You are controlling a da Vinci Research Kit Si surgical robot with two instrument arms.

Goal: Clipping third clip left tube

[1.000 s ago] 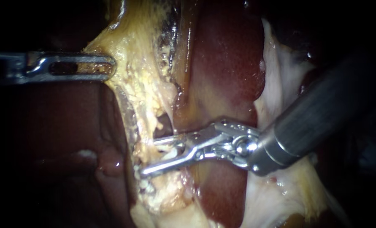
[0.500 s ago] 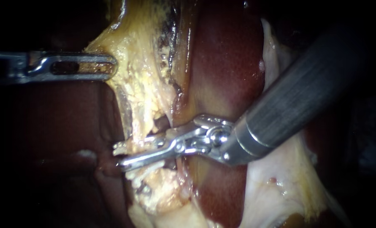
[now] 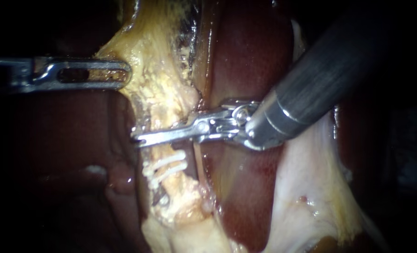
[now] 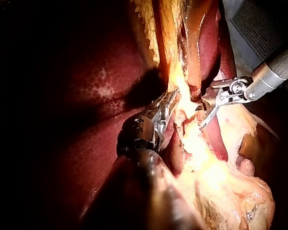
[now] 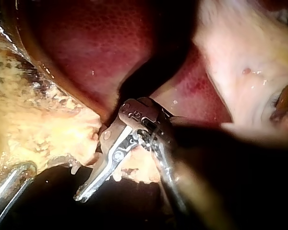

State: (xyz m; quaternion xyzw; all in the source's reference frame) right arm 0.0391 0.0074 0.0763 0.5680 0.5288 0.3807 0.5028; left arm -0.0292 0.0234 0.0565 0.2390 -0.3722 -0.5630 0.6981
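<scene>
Right instrument (image 3: 139,138) moved up the left tube (image 3: 163,110); its jaws pinch it just above two clips (image 3: 168,165). Left instrument (image 3: 125,74) jaws grip yellow tissue (image 3: 140,58).

- Right instrument (image 5: 89,189): the metal wrist sits mid-scene, its working end slants away toward seven o'clock, and the dark, blurred shaft leaves toward five o'clock.
- Clock hours below are read from that wrist.
- Liver (image 5: 101,48): dark red and glossy from ten to twelve o'clock, with a shadowed cleft running down to the wrist.
- Yellow fatty tissue (image 5: 33,120): crumbly, at nine o'clock, just beside the working end.
- Pale lump (image 5: 134,168): at six o'clock, touching the metal.
- Pale whitish tissue (image 5: 245,62): at two o'clock, well apart.
- Left instrument (image 5: 17,177): a bright metal end at eight o'clock, against the yellow fatty tissue.
</scene>
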